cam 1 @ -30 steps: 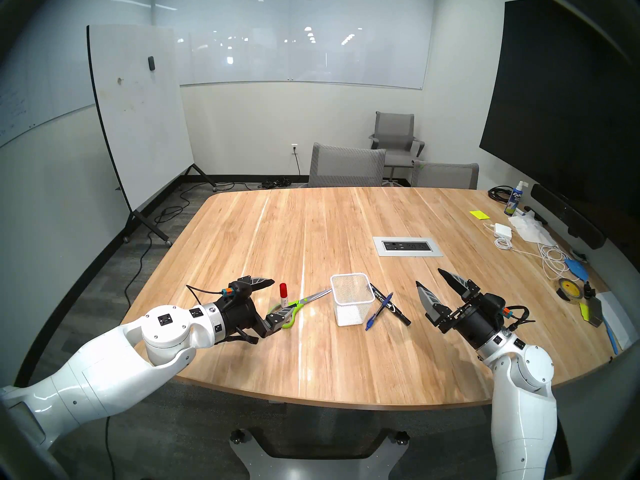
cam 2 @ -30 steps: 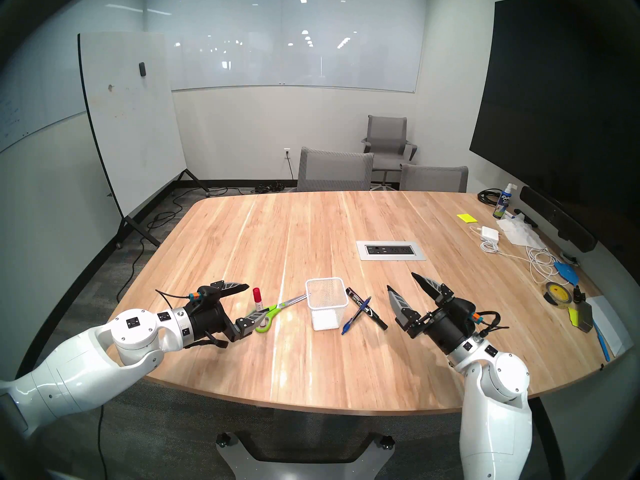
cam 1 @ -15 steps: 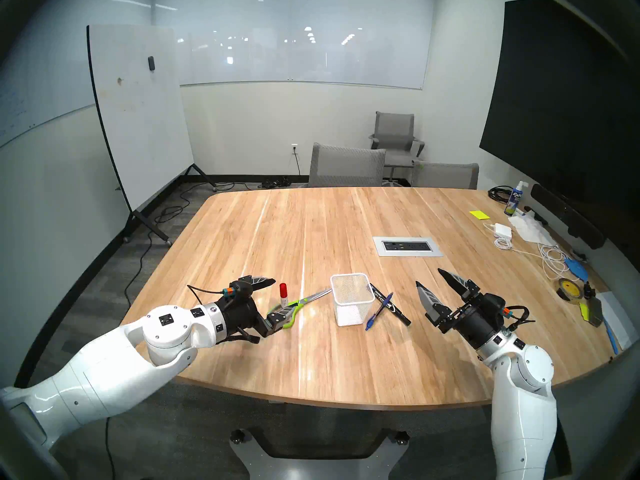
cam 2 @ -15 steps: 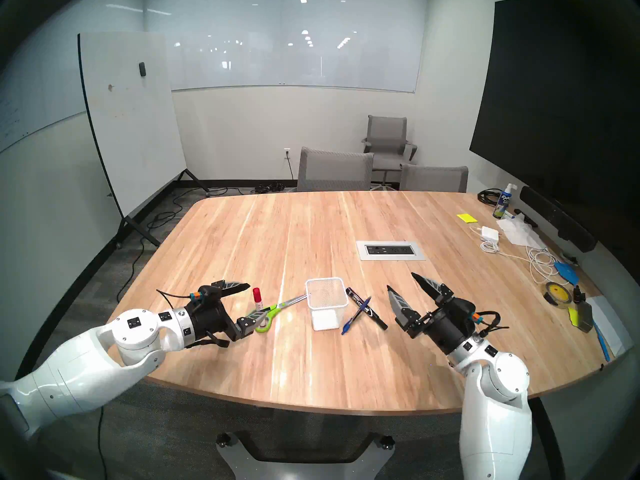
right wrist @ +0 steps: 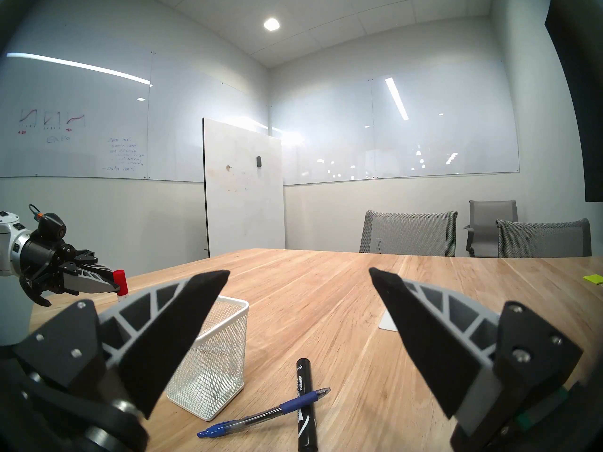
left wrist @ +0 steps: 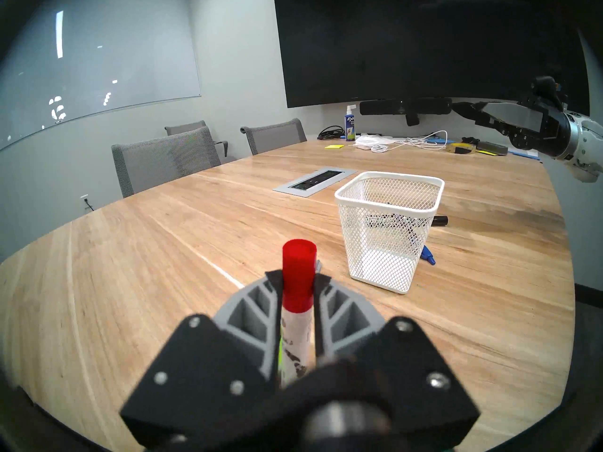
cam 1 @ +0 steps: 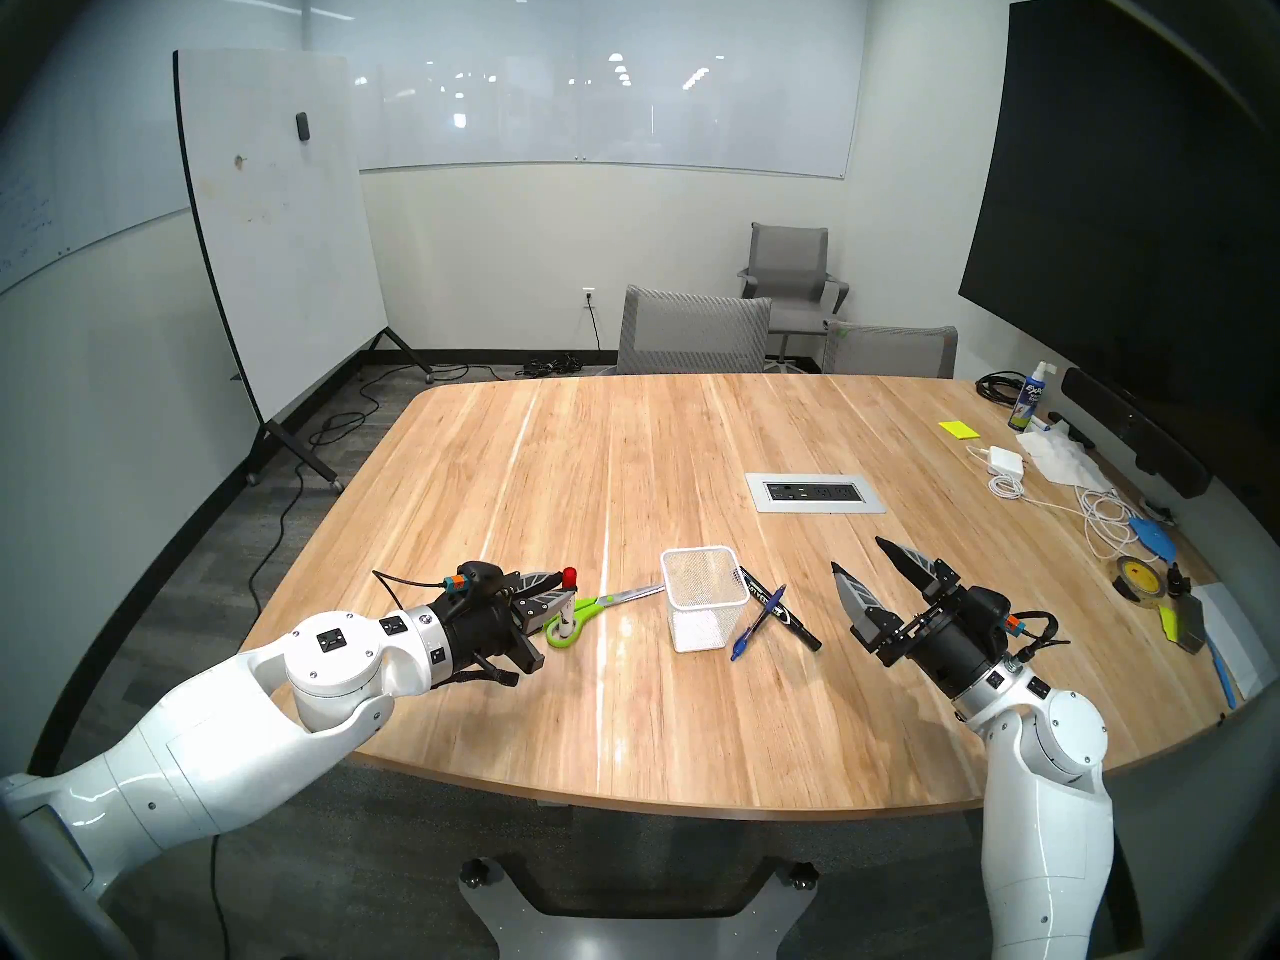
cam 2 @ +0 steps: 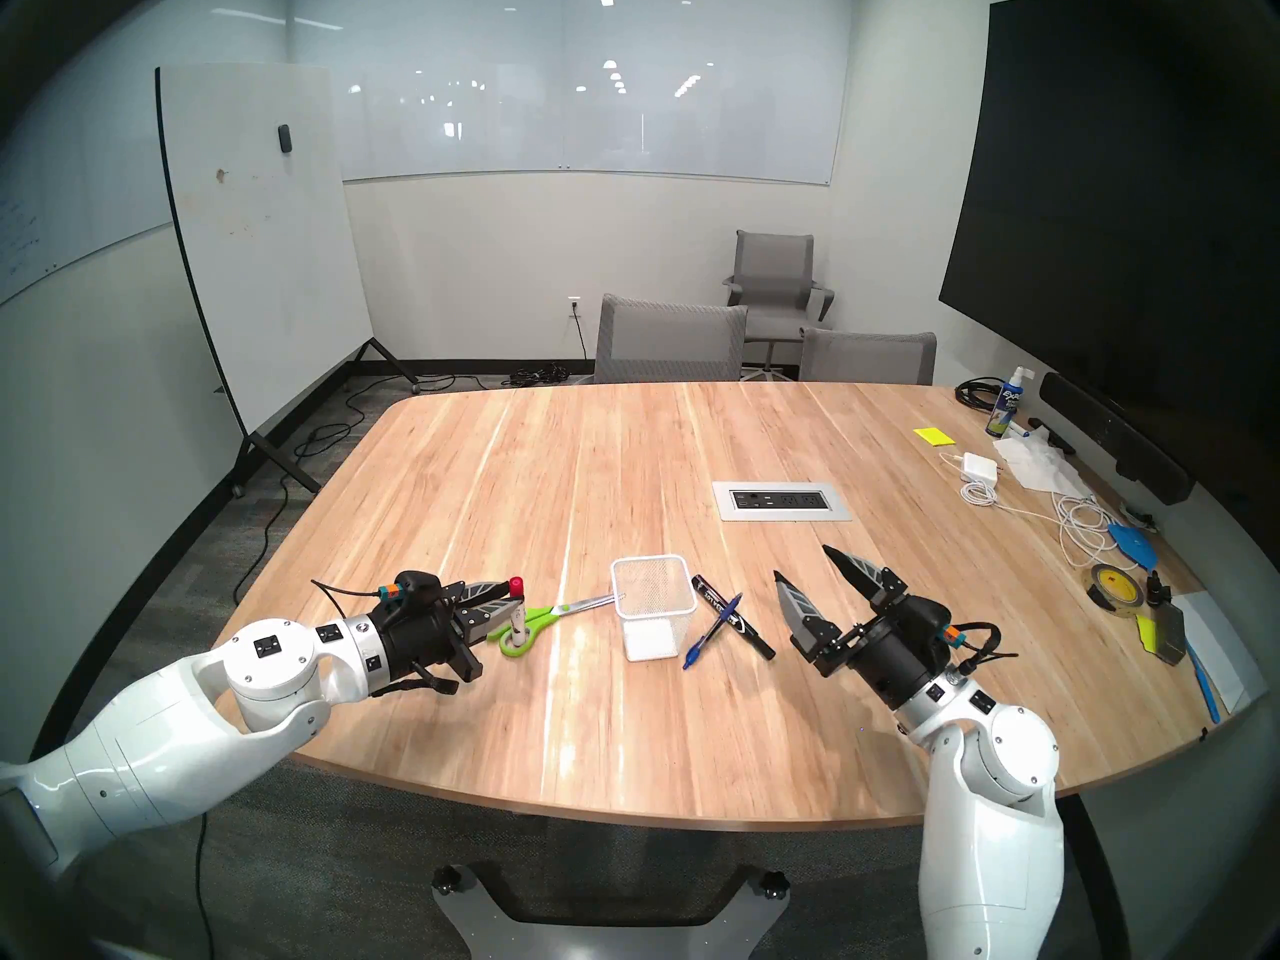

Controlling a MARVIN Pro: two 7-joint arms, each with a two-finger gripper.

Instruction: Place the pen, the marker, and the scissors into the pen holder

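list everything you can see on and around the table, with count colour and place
red-capped marker: 1, white barrel, upright in the left gripper
scissors: 1, lime-green handles, flat left of the pen holder, bottom of the red-capped marker inside one loop
pen holder: 1, white mesh, table middle, nothing in it
pen: 1, blue, crossed over the black marker
black marker: 1, right of the pen holder
power outlet panel: 1, silver, set in the table
chairs: 3, grey, far side
rolling whiteboard: 1, white, left
spray bottle: 1, blue label, far right
left gripper: shut on the red-capped marker
right gripper: open, holding nothing
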